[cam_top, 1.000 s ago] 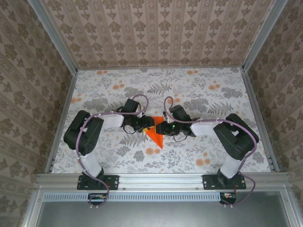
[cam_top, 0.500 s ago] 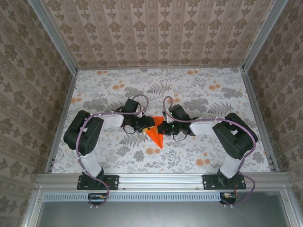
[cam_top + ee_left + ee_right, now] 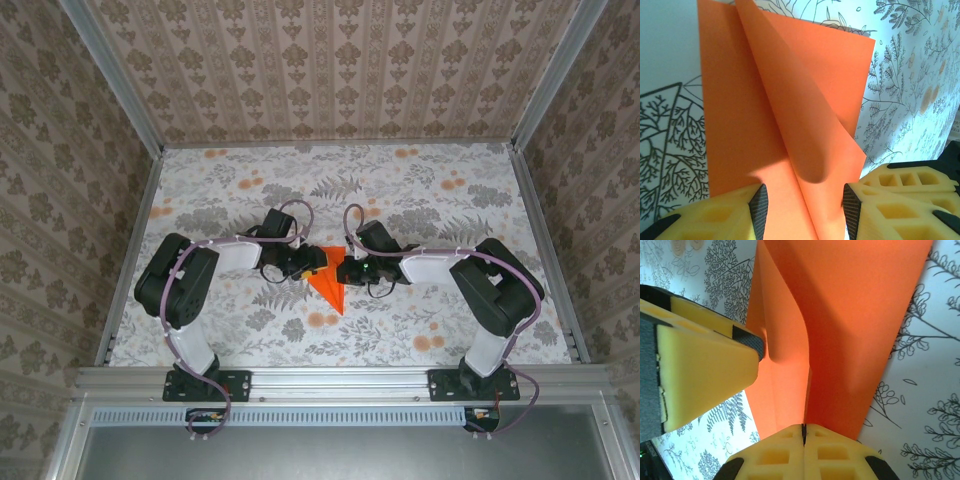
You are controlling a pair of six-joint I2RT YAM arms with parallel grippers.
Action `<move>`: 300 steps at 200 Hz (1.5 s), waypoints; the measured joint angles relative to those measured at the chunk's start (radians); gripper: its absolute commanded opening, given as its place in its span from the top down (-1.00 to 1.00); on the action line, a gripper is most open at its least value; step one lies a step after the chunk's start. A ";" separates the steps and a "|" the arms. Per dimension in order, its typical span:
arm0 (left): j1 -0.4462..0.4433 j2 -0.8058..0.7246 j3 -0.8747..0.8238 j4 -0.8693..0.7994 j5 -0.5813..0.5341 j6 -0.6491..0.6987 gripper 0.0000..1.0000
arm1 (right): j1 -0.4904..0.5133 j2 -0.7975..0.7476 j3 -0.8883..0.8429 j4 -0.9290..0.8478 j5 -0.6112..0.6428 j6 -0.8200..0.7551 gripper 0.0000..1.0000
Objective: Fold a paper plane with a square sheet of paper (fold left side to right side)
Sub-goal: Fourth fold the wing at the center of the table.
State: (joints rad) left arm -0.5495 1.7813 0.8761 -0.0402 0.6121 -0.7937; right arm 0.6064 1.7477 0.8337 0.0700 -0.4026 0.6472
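While the right claw [image 3: 803,432] sits clamped shut on the raised flap of the thin, bright orange paper sheet [image 3: 328,285], I am logging risks before commanding anything.

Position: the sheet is creased to a wedge, point toward the arm bases, lying mid-way across the grey floral-printed surface [image 3: 450,200]. Both claws are just beside each other over its wide end.

Left claw [image 3: 805,206]: roughly half wide, yellow fingers [image 3: 715,217] straddling the sheet. It grips nothing. The right wrist view shows one black-tipped finger pressing a small dent into the paper, so I judge it is pinning the lower layer flat.

What could go wrong:
1. Tear or stray crease. If I swing the flap across while the left finger bears down this close to the fold line, the paper is loaded between pinch and pin.
2. Sheet drags. Only fingertip pressure anchors it, so a sideways pull may slide the whole wedge and skew the fold off the centre crease.
3. Flap slips out. The pinch is at the very edge, and thin paper may pull free.
4. Claw contact. The two heads are nearly touching, and a crossing path risks a knock.
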 measured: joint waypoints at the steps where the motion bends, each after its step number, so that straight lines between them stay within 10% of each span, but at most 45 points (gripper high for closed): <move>1: 0.000 0.000 0.000 0.000 0.000 0.000 0.04 | 0.000 0.000 0.001 -0.002 0.000 0.000 0.97; 300: 0.000 0.000 0.000 0.000 0.000 0.000 0.05 | -0.001 0.018 0.022 -0.056 0.045 -0.019 0.99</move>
State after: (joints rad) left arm -0.5495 1.7813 0.8761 -0.0406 0.6121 -0.7937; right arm 0.6052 1.7660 0.8558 0.0139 -0.3573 0.6281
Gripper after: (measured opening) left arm 0.477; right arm 0.046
